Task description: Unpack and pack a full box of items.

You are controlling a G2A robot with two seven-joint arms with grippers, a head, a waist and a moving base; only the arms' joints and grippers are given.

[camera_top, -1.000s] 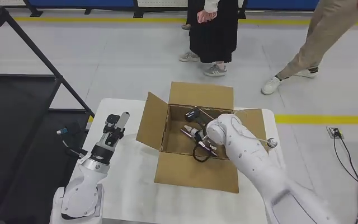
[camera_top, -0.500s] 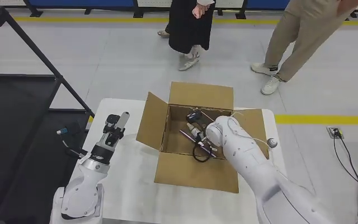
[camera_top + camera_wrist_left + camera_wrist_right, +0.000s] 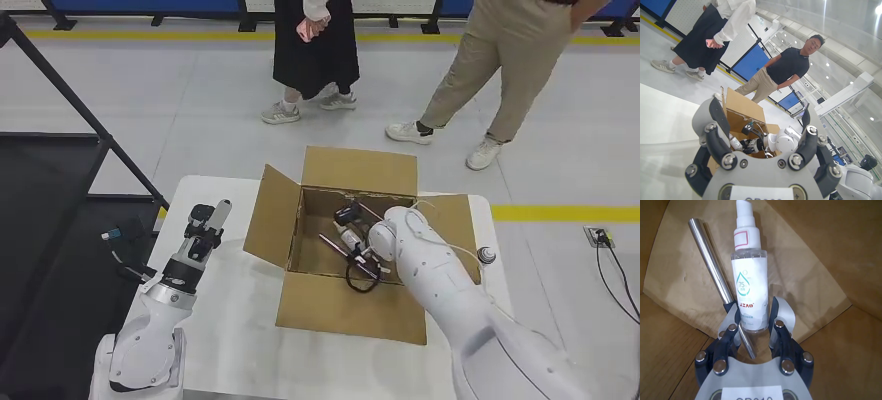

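An open cardboard box (image 3: 345,310) stands mid-table. My right gripper (image 3: 754,306) is inside it, closing on the base of a clear spray bottle (image 3: 751,283) with a white cap and label. The bottle (image 3: 349,240) lies on the box floor. A steel rod (image 3: 710,262) lies close beside the bottle and runs under one finger. My left gripper (image 3: 215,215) is held above the table left of the box, open with nothing between its fingers. In the left wrist view, that gripper (image 3: 761,109) faces the box (image 3: 742,106).
A black cable loop (image 3: 360,280) and a black gadget (image 3: 346,209) in the box are parts of my right arm. The box flaps stand open to the left, back and right. A small round object (image 3: 487,255) sits on the table right of the box. A dark rack (image 3: 60,230) borders the table's left.
My right gripper has moved down a little and closed further around the spray bottle. The left arm has not moved.
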